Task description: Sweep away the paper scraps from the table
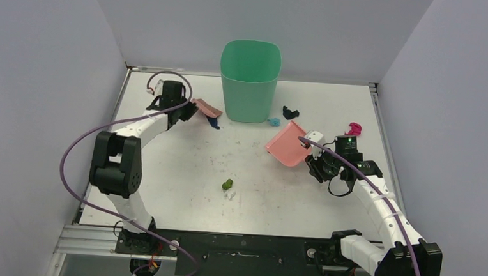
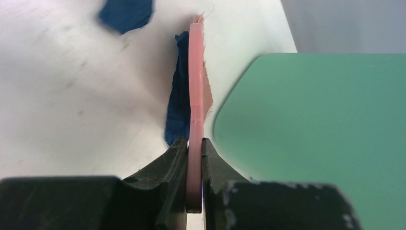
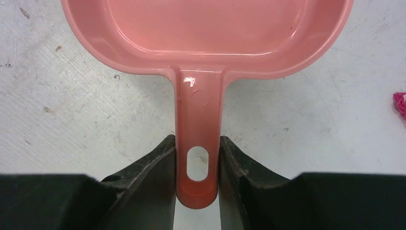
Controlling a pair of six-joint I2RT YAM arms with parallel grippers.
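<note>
On the white table [image 1: 174, 198], my left gripper [image 1: 189, 109] [image 2: 195, 143] is shut on the handle of the pink hand brush [image 1: 206, 107] [image 2: 195, 91], far left by the bin. A dark blue paper scrap [image 1: 213, 123] [image 2: 178, 105] lies against the bristles, and another blue bit [image 2: 127, 14] lies further off. My right gripper [image 1: 317, 156] [image 3: 197, 143] is shut on the handle of the pink dustpan [image 1: 288, 144] [image 3: 206, 28], which looks empty. Green [image 1: 227, 184] and white [image 1: 230, 193] scraps lie mid-table. Light blue [image 1: 273, 121], black [image 1: 290, 112] and magenta [image 1: 354, 128] [image 3: 400, 103] scraps lie at the back right.
A tall green bin [image 1: 249, 79] [image 2: 311, 134] stands at the back centre, just right of the brush. Grey walls close in the table on three sides. The arm bases and purple cables sit along the near edge.
</note>
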